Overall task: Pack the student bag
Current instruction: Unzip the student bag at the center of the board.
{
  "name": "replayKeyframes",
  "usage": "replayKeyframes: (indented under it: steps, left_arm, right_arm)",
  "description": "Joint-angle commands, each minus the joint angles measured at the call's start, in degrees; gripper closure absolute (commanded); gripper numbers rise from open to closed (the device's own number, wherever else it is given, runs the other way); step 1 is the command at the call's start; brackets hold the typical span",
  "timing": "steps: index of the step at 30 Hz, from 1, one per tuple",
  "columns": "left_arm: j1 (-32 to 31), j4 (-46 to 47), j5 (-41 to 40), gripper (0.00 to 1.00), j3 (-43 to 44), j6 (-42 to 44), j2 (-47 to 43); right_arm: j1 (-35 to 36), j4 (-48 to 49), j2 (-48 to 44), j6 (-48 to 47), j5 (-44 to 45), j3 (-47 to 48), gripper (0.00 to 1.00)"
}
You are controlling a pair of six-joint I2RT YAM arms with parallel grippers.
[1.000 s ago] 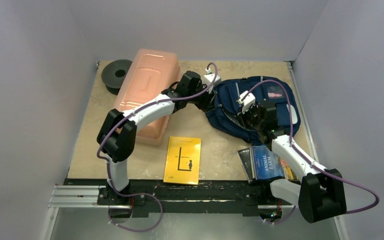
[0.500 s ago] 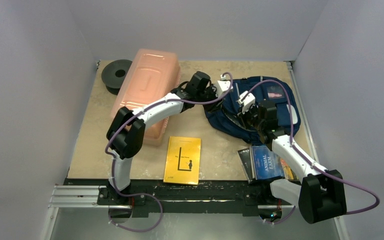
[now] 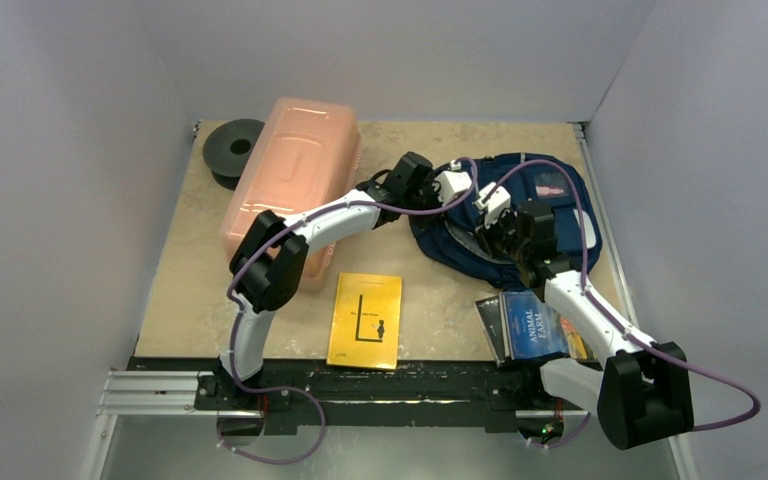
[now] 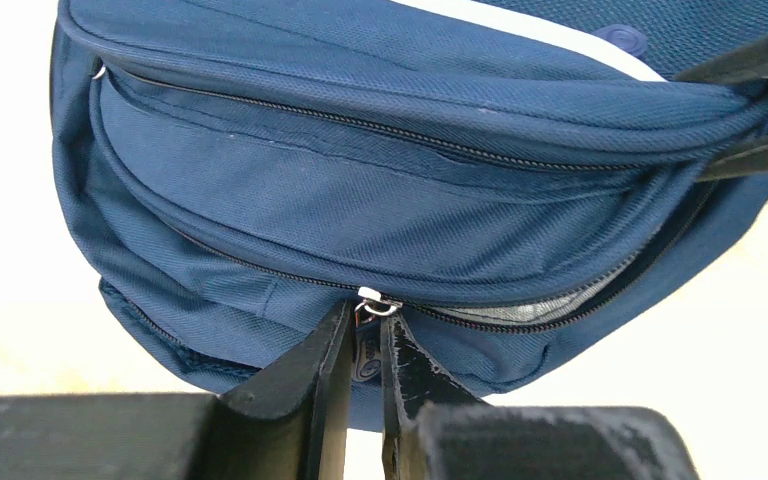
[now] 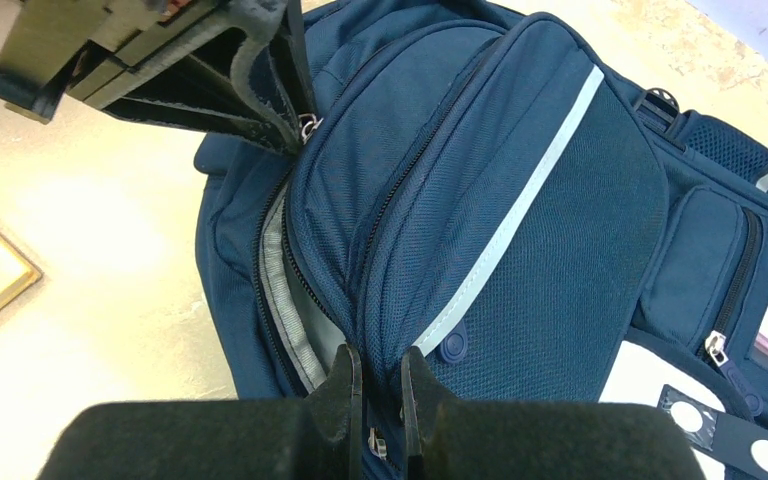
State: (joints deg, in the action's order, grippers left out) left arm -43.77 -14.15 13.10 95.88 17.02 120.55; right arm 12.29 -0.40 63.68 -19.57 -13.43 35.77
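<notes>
**Colleague:** What did the overhead camera give you?

**Me:** The backpack point(image 3: 457, 247) lay at the far right of the table point(image 3: 190, 290). My left gripper point(image 3: 462, 196) was at its left edge and my right gripper point(image 3: 487, 228) on its near side. Nothing looked packed. A yellow book point(image 3: 365, 320) sat at the near middle and a blue book point(image 3: 532, 330) at the near right, partly under the right arm. The pink box point(image 3: 290, 160) and a black spool point(image 3: 232, 150) were at the far left.

**Colleague:** And the left wrist camera?

**Me:** The left fingers were pressed together on the zipper pull point(image 4: 367, 352) at the bag's rounded end. Right of the pull the zip gaped and grey lining point(image 4: 525, 312) showed. Left of it the teeth were closed.

**Colleague:** The right wrist?

**Me:** Those fingers were nearly together, pinching a fold of navy fabric at the lip of the same opening. A second pull sat between them. The cloth was navy with a light grey stripe point(image 5: 513, 205), and the front pockets were zipped.

**Colleague:** How far along?

**Me:** Early, I judged. The main compartment was only partly unzipped, and all the loading was left to do.
</notes>
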Motion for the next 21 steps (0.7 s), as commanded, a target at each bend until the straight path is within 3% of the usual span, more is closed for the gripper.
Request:
replayKeyframes:
  steps: [1,2,5,8,14,21]
  left_arm:
    - [0.5,2.1,-5.6,0.93,3.8,-1.5,1.5]
    - [0.4,1.1,-6.0,0.99,4.5,-1.7,1.7]
    - [0.4,-0.2,-6.8,1.00,4.0,-2.7,0.1]
    - [0.6,3.0,-4.6,1.00,-0.5,-4.9,-4.4]
    - [0.1,5.2,-3.0,1.00,-5.3,-14.4,-10.9]
    - [-0.3,9.4,-0.1,1.00,-11.5,-21.3,-15.7]
  right_arm:
    - [-0.4,2.4,-2.9,1.0,-1.7,2.7,1.00]
    - [-0.3,2.5,-2.9,1.0,-1.6,2.6,1.00]
    - [-0.3,2.8,-2.9,1.0,1.4,2.2,1.00]
    - [-0.2,5.2,-2.6,1.9,0.9,1.2,0.79]
    - [5.6,10.0,0.9,-0.3,8.1,0.5,0.54]
    - [9.1,15.0,4.5,-2.8,19.5,0.2,0.40]
